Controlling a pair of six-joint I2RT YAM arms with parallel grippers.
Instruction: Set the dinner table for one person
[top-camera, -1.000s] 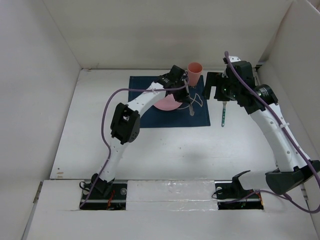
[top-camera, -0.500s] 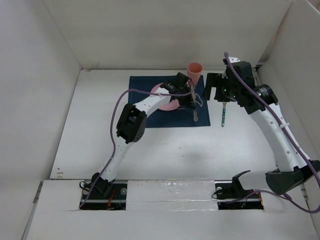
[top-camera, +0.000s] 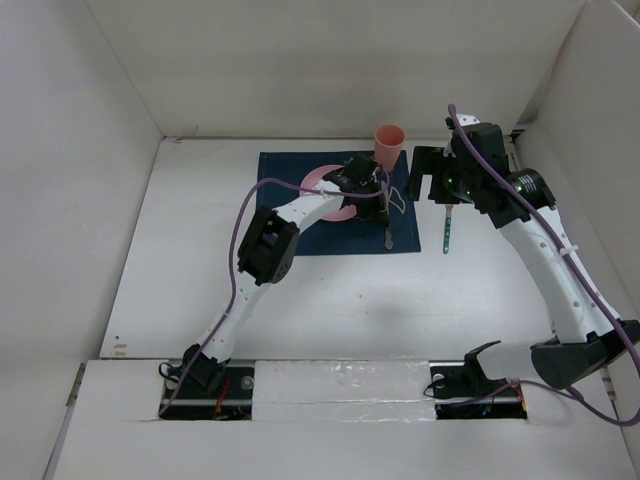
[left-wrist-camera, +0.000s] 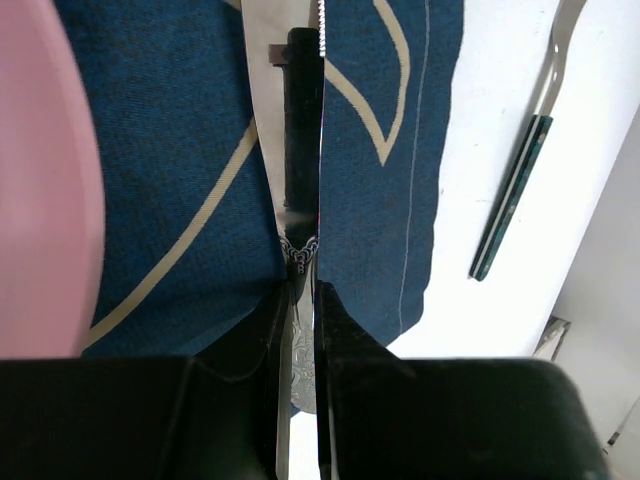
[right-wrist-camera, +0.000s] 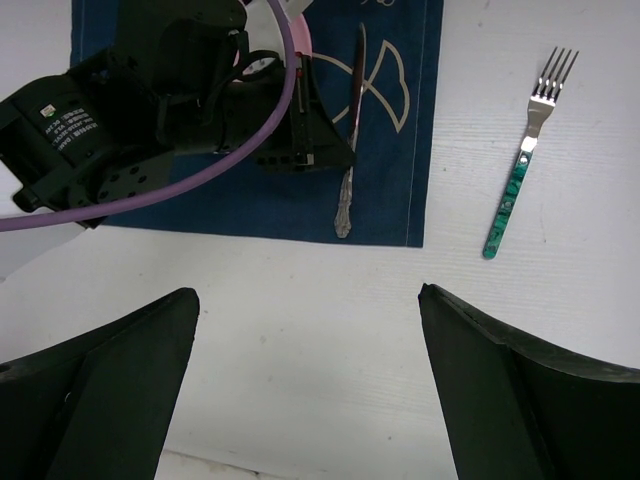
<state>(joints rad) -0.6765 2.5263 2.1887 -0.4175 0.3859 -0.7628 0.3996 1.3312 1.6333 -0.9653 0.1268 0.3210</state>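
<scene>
Watching from overhead, I see my left claw (top-camera: 378, 192) has come down, just right of the pink plate (top-camera: 318, 177), since a second ago. It is clenched on the knife (top-camera: 388, 225), which now runs along the right side of the navy placemat (top-camera: 290, 215). My right claw (top-camera: 437, 178) has stayed spread wide above the fork (top-camera: 447, 228), which lies just beside the mat on the white counter (top-camera: 200, 290) that carries everything.

One flat white counter (top-camera: 350, 300), one dark blue cloth mat (top-camera: 280, 170), one pink plate (left-wrist-camera: 40, 200), one pink cup (top-camera: 390, 140), one silver knife (right-wrist-camera: 347, 195), one green-handled fork (right-wrist-camera: 520, 160).
</scene>
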